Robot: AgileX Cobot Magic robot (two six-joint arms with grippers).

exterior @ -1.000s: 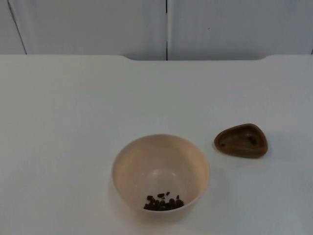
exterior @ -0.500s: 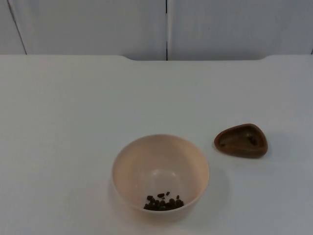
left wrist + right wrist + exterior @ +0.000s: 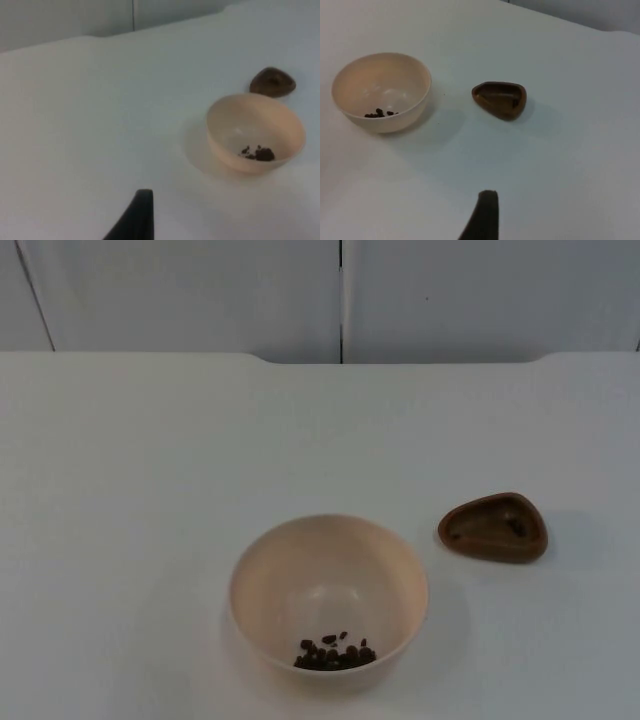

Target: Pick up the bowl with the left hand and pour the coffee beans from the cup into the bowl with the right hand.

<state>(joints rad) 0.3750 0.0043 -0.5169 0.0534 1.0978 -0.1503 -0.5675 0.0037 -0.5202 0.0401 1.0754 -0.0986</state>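
cream bowl (image 3: 328,595) with coffee beans (image 3: 335,653) sits on the white counter (image 3: 150,490), brown cup (image 3: 494,528) just beside it, no writing readable, claw states unclear.

Cup (image 3: 493,528) contents unclear (too small) — beans?

- Even, soft overhead light, fairly bright, slightly cool cast on the white table (image 3: 150,490).
- No hard glare; table looks washed out, little texture.
- Faint soft shadow round the bowl (image 3: 328,595), spreading right and toward the near edge; weak one under the brown cup (image 3: 493,528).
- Left wrist view soft, hazy; bowl (image 3: 255,132) edges and coffee beans (image 3: 258,153) smeared.
- Right wrist view crisper; dark fingertip (image 3: 482,217) out of focus.
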